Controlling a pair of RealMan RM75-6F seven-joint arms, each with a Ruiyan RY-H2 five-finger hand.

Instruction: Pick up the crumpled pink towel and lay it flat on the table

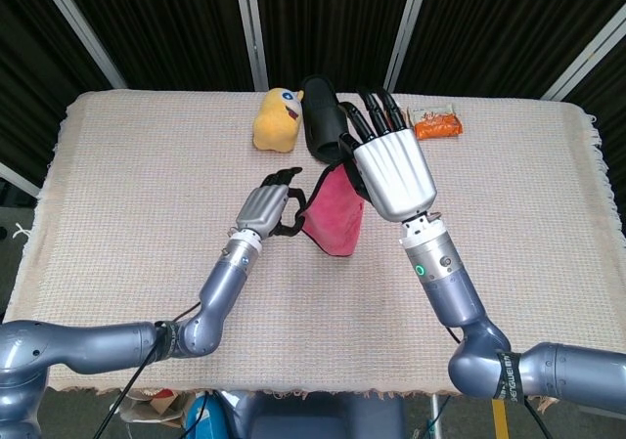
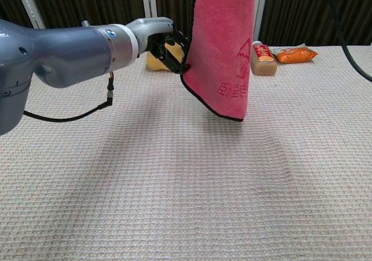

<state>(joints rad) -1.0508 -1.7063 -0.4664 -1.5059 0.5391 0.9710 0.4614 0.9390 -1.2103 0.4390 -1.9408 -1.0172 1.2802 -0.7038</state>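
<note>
Hanging from the right hand (image 1: 391, 170), whose fingers pinch its top edge, the pink towel (image 2: 224, 46) dangles clear above the desk (image 2: 186, 197). The left hand (image 1: 264, 207) reaches its curled fingers to the towel's side edge; whether they grip it is unclear.

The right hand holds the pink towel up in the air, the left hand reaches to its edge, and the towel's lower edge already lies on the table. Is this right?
One part is wrong. In the chest view the pink terry towel, hanging from the right hand, has its lower edge above the woven beige tablecloth, not on it. The left hand does reach its edge.
</note>
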